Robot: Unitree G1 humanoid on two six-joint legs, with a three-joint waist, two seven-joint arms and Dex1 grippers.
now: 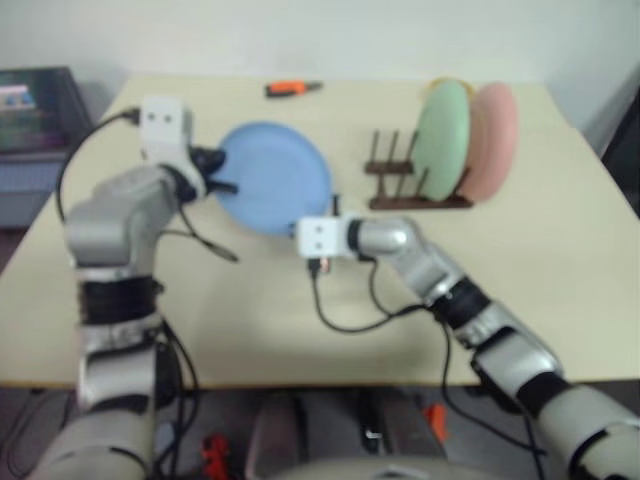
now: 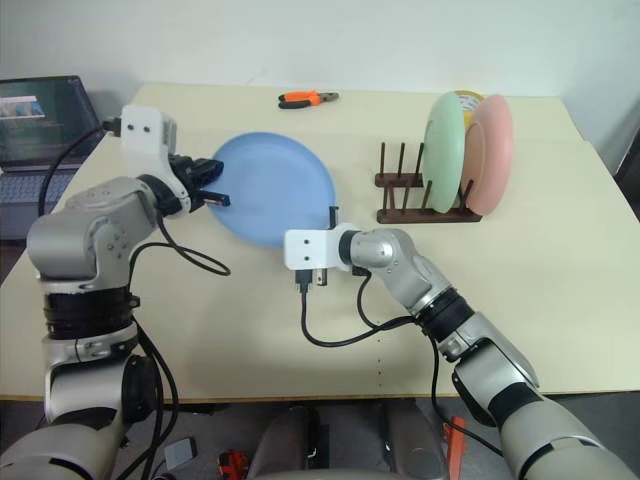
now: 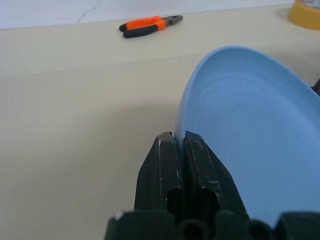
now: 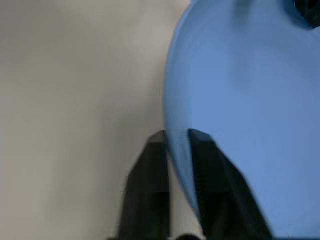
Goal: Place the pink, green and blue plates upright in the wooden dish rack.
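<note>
Already two of three are racked — the green plate [image 2: 443, 150] and the pink plate [image 2: 487, 152] are standing upright side by side at the right-hand end of the wooden dish rack [image 2: 422, 195], with bare pegs showing to their left. Remaining, by my reading: the blue plate [image 2: 272, 188] is not yet slotted.

Blue plate is sitting left of the rack, well apart from it, tilted up off the table [image 2: 250, 330] and gripped from two sides.

Left gripper [image 2: 205, 185] — pinching the plate's left rim; in the left wrist view its fingers [image 3: 197, 165] are closing tight on either face of the thin edge. Forearm is coming in from the left, gripper pointing roughly level across the table toward the plate.

Right gripper [image 4: 176, 145] — its fingers are straddling the plate's near-right rim, one on each face, narrow and clamping (the right wrist view is blurred, so actual contact is a judgement). Arm is reaching in from the lower right, elbow bent, wrist turning leftward toward the plate's lower edge.

So both grippers are holding the one plate — looks like a handover or a two-handed regrip under way before carrying it to the free pegs.

Orange pliers [image 2: 308, 98] are lying at the far edge, unrelated.
</note>
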